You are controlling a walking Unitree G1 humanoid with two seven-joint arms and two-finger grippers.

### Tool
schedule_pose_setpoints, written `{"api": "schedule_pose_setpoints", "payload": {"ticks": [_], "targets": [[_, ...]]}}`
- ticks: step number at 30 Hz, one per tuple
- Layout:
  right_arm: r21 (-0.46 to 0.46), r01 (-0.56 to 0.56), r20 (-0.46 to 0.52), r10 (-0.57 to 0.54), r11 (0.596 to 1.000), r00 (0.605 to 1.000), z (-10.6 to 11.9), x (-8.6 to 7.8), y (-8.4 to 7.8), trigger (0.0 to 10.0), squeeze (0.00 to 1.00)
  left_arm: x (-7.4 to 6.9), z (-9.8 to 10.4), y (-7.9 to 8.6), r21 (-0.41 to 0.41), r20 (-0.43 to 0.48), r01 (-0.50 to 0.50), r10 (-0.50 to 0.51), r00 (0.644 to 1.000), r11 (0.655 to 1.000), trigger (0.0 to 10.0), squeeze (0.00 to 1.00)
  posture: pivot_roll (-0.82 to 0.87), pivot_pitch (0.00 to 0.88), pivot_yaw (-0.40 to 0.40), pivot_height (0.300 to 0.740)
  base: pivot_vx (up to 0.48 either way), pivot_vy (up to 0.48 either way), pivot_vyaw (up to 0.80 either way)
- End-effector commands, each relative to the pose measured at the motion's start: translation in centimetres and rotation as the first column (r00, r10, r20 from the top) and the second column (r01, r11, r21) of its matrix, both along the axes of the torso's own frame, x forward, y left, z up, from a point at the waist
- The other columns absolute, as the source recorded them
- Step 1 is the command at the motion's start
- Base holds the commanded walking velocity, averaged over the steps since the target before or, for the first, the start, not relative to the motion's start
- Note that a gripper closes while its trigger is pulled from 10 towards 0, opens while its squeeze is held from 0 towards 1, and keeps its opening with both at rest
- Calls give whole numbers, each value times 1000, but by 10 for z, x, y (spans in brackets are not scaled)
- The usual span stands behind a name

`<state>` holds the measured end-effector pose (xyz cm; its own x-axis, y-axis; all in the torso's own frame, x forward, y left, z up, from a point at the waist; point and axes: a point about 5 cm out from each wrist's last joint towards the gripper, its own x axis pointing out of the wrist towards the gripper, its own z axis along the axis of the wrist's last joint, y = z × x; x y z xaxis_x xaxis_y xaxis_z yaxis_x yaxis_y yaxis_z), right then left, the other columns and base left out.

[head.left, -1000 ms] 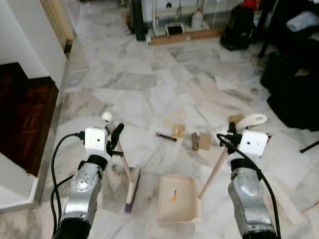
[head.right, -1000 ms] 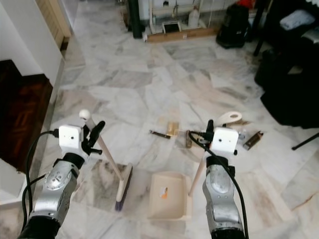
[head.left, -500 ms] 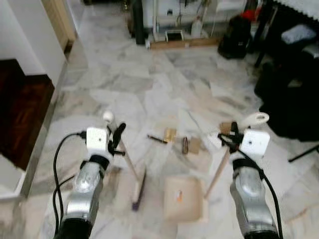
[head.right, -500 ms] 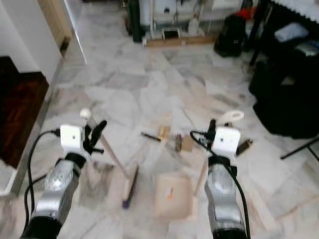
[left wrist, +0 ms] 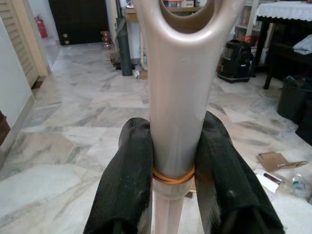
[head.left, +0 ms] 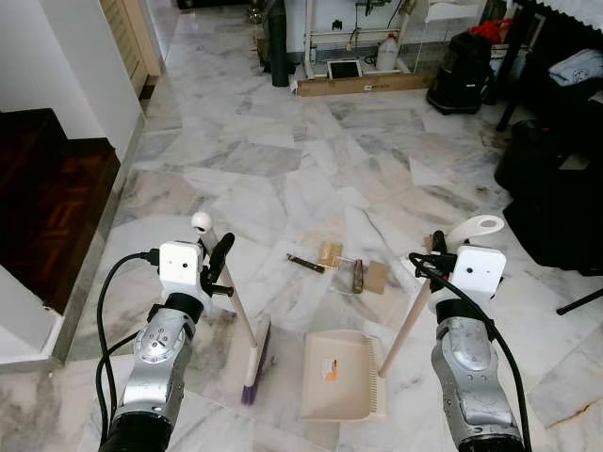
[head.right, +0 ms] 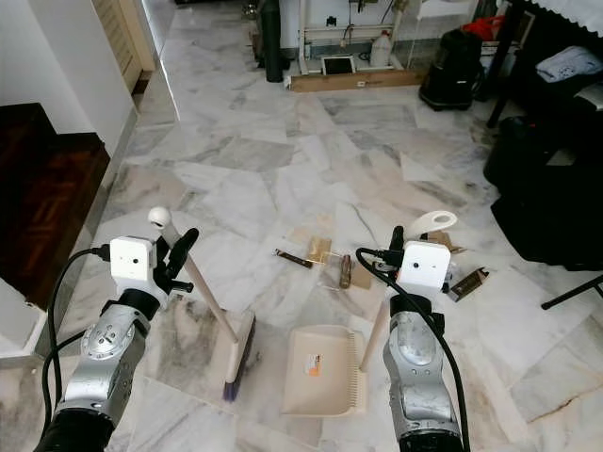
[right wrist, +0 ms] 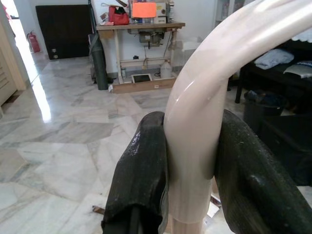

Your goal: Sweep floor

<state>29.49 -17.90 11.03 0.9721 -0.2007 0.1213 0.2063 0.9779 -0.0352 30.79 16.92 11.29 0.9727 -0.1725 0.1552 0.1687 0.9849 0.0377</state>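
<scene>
Left gripper [head.left: 219, 256] clenched on broom [head.left: 247, 330] handle near its knobbed top; broom slanted, bristles resting on marble floor [head.left: 283, 179] just left of dustpan [head.left: 341, 375]. Right gripper [head.left: 437, 247] clenched on dustpan's handle near looped end; pan flat on floor between both arms, mouth facing left toward broom. Scraps [head.left: 347, 272] of cardboard and small litter lay on floor just beyond dustpan. Dark wooden step [head.left: 47, 217] at far left.

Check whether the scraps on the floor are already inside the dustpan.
No, the scraps lie on the floor beyond the dustpan.
</scene>
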Motion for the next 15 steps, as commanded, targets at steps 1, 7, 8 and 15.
{"api": "schedule_pose_setpoints", "payload": {"ticks": [1, 7, 8, 15], "targets": [[1, -6, 44, 6, 1000, 999, 10, 2, 1, 10000, 0, 1, 7, 3, 3, 25, -9, 9, 1000, 1000, 10000, 0, -25, 85, 10, 740, 0, 0, 0], [3, -9, 53, 9, 1000, 999, 11, 2, 2, 10000, 0, 1, 7, 3, 4, 24, -11, 11, 1000, 1000, 10000, 0, -24, 86, 10, 740, 42, 0, 0], [5, -9, 52, 9, 1000, 999, 11, 2, 2, 10000, 0, 1, 7, 3, 4, 24, -11, 11, 1000, 1000, 10000, 0, -24, 86, 10, 740, 262, 0, 0], [17, -11, 46, 10, 1000, 999, 10, 2, 3, 10000, 0, 1, 7, 4, 5, 25, -13, 13, 1000, 1000, 10000, 0, -23, 87, 11, 740, 266, 0, -406]]}}
